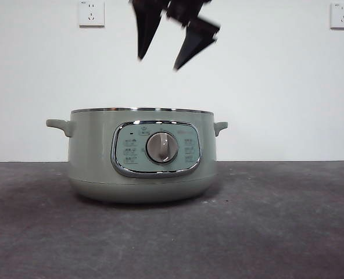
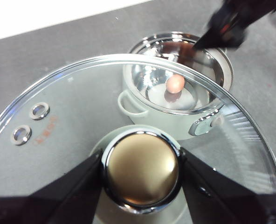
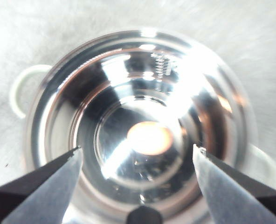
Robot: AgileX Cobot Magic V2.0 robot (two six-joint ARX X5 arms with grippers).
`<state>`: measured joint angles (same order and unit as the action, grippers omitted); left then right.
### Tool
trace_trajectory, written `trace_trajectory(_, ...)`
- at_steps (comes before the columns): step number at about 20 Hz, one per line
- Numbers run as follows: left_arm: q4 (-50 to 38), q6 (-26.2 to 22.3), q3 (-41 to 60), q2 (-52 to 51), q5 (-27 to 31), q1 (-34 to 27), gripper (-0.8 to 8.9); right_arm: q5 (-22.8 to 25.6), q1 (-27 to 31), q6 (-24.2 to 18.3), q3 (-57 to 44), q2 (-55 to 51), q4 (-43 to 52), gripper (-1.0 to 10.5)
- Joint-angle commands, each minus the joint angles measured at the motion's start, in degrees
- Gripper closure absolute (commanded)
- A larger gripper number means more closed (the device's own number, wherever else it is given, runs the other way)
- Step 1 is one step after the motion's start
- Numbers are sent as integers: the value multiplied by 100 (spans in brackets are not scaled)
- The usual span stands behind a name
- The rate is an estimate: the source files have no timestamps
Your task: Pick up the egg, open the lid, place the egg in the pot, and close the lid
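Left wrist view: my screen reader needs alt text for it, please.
The left gripper holds the lid by its knob away from the open pot, where the egg lies. The right gripper hangs over the pot's mouth.

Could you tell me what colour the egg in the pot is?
Reddish-brown to salmon pink; the egg shows best in the left wrist view.

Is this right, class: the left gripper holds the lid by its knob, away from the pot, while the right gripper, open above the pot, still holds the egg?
One thing is wrong. The right gripper is empty: the egg already lies inside the pot, as the left wrist view shows. The left gripper does hold the lid by its knob, away from the pot.
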<state>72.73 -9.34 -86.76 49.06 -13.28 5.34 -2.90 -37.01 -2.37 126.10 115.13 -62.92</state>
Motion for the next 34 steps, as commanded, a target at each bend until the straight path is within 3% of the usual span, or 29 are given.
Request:
trace_trajectory(1,-433,31,-55,39,-66,87,822,162,-9,35,17,-299,-339,630)
trace_trajectory(4,-575,24,-55,251,-74,173,822,188,-9,-120,17,-719,-1106,718)
trace_trajectory(8,-901,7,-55,654,-573,225,822,-74,-9,-278,-39,-1314,-1602,961)
trace_trajectory(11,-1137,11,-55,979,-791,260,822,-527,-9,-216,-39,-1805,-1606,959)
trace_trajectory(17,-1690,11,-55,1641,-813,870,822,-527,-15,-57,-382,-2975,-1613,959)
trace_trajectory(24,-2782,15,-55,2638,-400,1674,822,-525,-15,254,-2356,-5023,-1613,959)
trace_trajectory(34,-4238,13,-63,4039,-160,2050,822,-503,-15,1056,-4743,-7506,-1611,959)
